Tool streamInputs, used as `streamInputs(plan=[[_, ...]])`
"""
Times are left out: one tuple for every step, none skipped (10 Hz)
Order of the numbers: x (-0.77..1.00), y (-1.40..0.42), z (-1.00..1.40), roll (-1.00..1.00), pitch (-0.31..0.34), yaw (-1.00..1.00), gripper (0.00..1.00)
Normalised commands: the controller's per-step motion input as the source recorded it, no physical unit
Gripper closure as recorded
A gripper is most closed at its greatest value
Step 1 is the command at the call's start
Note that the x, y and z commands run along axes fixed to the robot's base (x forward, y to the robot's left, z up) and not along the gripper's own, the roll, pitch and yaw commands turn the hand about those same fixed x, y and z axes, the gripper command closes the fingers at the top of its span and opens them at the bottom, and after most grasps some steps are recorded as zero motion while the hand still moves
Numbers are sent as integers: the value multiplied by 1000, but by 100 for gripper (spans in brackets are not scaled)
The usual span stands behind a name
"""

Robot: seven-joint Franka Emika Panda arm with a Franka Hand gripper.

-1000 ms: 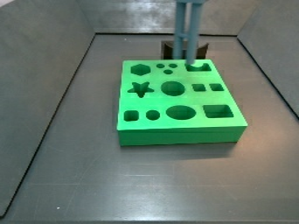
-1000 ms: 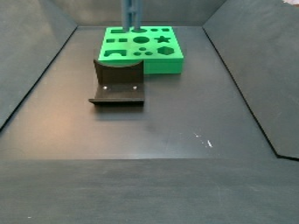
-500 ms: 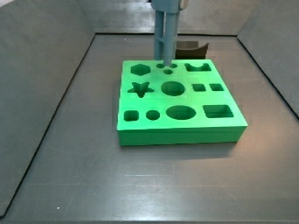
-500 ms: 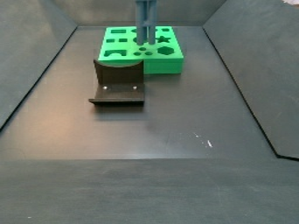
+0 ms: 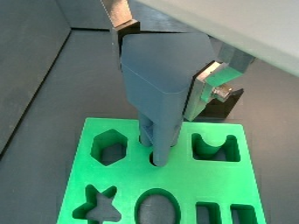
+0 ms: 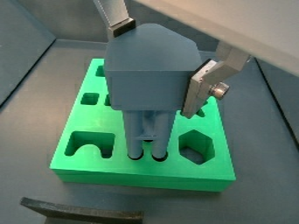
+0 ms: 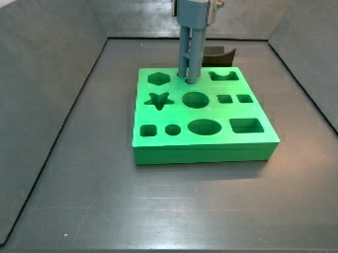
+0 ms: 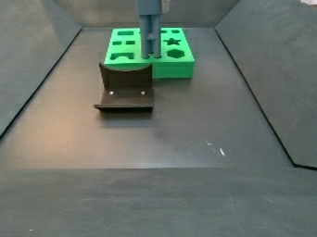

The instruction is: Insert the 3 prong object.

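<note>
My gripper (image 5: 163, 66) is shut on the 3 prong object (image 5: 162, 83), a blue-grey piece with a wide head and thin prongs pointing down. It also shows in a wrist view (image 6: 146, 79). The prong tips reach the small round holes (image 5: 160, 160) in the green block (image 5: 128, 188), near the hexagon hole (image 5: 108, 147). In both side views the piece stands upright over the block, tips at the block's top (image 7: 199, 109) (image 8: 168, 46). How deep the prongs sit is hidden.
The fixture (image 8: 125, 90), a dark bracket on a base plate, stands on the floor right in front of the block; it shows behind the block in a side view (image 7: 222, 54). Grey walls enclose the bin. The block has star, oval, square and U-shaped holes.
The gripper with the piece has moved to over the small round holes and lowered slightly, prong tips now at the holes.
</note>
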Motion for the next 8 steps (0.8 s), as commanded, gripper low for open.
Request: streamInputs(plan=[[-134, 0, -154, -1, 0, -309, 100], [0, 57, -60, 0, 70, -397, 100], [40, 0, -303, 11, 0, -269, 100], [0, -40, -694, 33, -147, -106, 100], [0, -66, -643, 180, -119, 0, 100], [0, -66, -543, 143, -99, 0, 100], [0, -26, -437, 0, -197, 0, 100], [0, -149, -123, 73, -77, 69, 100]])
